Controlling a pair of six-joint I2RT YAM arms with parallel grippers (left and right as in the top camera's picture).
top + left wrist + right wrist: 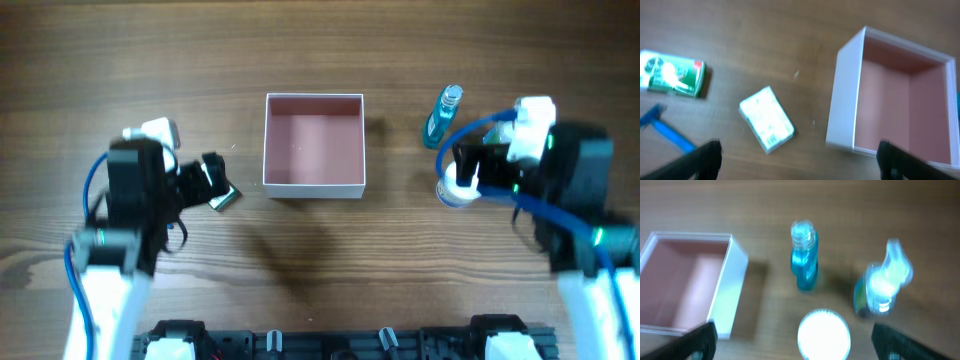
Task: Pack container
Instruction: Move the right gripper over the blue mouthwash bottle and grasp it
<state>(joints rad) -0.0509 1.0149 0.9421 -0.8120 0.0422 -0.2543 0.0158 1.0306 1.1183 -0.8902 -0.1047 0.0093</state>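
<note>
Overhead: the empty container (314,140) sits centred, within reach from either side. Left wrist: the left gripper (802,160) is spread wide and empty above a small packet (766,119). Right wrist: the right gripper (795,341) is wide and empty, high above a white-lidded jar (824,334).

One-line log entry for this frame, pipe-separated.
container: empty | left gripper: open, by white packet | right gripper: open, over white-lidded jar

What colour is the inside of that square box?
The box is dusty pink inside, with thin white walls. The overhead view shows it best.
</note>
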